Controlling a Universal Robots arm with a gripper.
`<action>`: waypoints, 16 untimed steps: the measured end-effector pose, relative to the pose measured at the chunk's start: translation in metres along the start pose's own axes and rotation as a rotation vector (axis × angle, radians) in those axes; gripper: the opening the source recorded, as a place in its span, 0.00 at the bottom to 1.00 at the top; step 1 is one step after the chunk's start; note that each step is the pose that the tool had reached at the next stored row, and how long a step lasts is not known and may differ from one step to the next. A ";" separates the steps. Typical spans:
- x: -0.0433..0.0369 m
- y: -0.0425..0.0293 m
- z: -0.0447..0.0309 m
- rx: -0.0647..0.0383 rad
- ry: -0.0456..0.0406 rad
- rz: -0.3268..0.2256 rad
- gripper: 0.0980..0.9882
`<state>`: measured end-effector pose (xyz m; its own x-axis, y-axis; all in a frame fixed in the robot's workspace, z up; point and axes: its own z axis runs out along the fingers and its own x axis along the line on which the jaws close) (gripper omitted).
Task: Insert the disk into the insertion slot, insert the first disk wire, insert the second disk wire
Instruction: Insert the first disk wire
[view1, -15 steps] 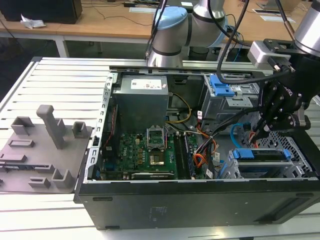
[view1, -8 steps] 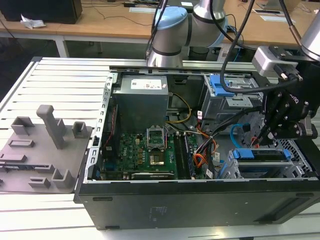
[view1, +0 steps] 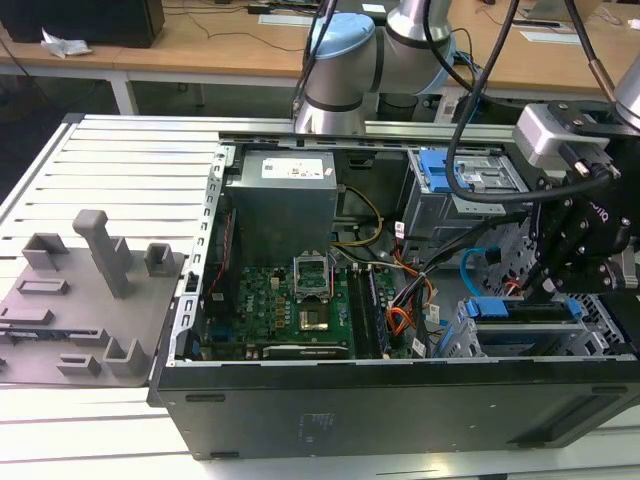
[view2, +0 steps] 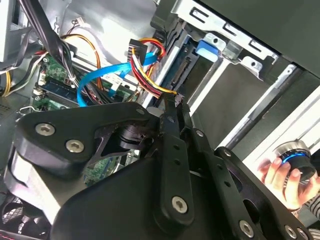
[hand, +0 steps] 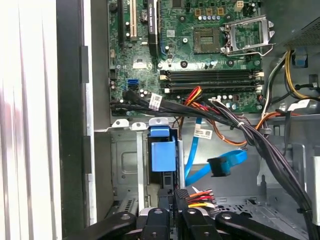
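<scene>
The disk's blue carrier sits inside the grey perforated insertion slot, low in the case at the exterior view's right. My gripper hovers just behind that disk, shut on the black plug of the first disk wire, a bundle of red, yellow and orange strands. The second wrist view shows the fingertips pinching where that bundle ends. The second disk wire, a flat light-blue cable with a dark plug, lies loose beside the slot.
The motherboard and grey power supply fill the case's left half. A taller cage with a blue-handled carrier stands at the back. Thick black cables cross above the slot. A person's hand holds a round device outside the case.
</scene>
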<state>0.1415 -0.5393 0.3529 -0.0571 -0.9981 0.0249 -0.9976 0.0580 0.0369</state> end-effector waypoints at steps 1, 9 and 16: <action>0.0006 0.0000 0.0001 0.000 -0.0001 0.000 0.07; 0.0006 -0.0087 -0.0003 -0.002 0.0000 0.000 0.07; 0.0023 -0.0115 0.0017 -0.002 -0.0001 0.004 0.07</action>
<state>0.1528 -0.5423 0.3508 -0.0612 -0.9978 0.0250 -0.9973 0.0621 0.0390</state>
